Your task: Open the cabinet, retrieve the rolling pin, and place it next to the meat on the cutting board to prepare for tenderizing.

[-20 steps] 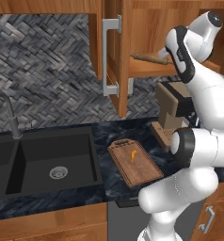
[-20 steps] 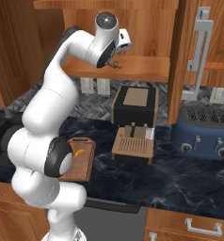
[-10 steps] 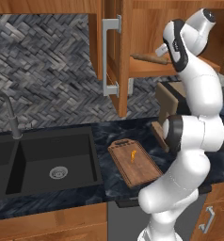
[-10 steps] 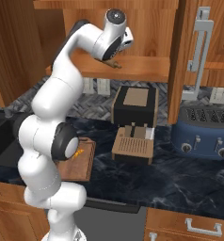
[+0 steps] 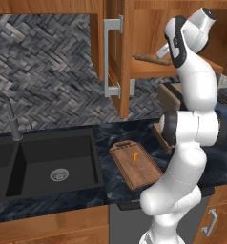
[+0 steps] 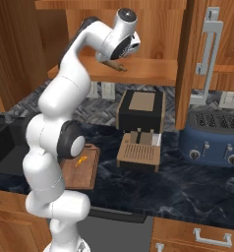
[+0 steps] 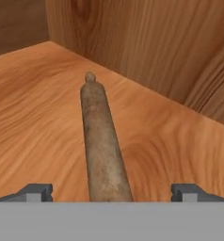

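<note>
The pin (image 7: 102, 141) lies on the shelf (image 7: 34, 117) inside the open cabinet (image 5: 116, 57), running lengthwise between our wide, empty gripper (image 7: 111, 192), so we should settle lower, keep it centred, then close squarely before lifting.

no readable text, labels or numbers anywhere.

Grey herringbone tile wall (image 5: 48, 71) behind dark marble bench (image 6: 188, 182); black sink (image 5: 48, 164) left, blue toaster (image 6: 212, 142) right, light wooden cupboards (image 5: 53, 228) below.
</note>
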Controlling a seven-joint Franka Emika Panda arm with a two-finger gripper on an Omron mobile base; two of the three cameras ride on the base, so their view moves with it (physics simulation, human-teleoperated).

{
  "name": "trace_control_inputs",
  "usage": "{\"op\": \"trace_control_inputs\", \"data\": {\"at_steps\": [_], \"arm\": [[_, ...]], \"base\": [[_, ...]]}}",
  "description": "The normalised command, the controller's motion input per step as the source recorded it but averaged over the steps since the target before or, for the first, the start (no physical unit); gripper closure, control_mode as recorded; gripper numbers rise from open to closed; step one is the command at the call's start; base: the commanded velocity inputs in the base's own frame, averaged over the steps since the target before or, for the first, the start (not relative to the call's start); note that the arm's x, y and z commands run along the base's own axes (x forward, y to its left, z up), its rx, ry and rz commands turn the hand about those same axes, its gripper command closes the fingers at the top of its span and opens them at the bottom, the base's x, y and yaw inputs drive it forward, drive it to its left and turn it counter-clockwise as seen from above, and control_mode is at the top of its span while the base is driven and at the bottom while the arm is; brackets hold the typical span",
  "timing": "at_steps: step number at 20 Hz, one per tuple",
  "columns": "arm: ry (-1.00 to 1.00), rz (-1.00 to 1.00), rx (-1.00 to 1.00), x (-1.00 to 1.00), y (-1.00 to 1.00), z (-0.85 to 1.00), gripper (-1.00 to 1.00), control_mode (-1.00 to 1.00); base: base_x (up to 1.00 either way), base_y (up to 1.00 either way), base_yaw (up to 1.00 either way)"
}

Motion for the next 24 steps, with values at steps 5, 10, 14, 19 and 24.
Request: {"op": "trace_control_inputs", "data": {"at_steps": [5,10,14,19,24], "arm": [[0.09,0.05,0.0,0.12,0.05,-0.26,-1.0,-1.0],[0.08,0.05,0.01,0.13,0.0,-0.23,-1.0,-1.0],[0.06,0.04,0.0,0.1,0.01,-0.26,1.0,-1.0],[0.06,0.05,0.0,0.11,0.01,-0.27,1.0,-1.0],[0.08,0.04,0.0,0.09,0.02,-0.2,1.0,-1.0]], "base": [[0.0,0.0,0.0],[0.0,0.0,0.0],[0.0,0.0,0.0],[0.0,0.0,0.0],[0.0,0.0,0.0]]}}
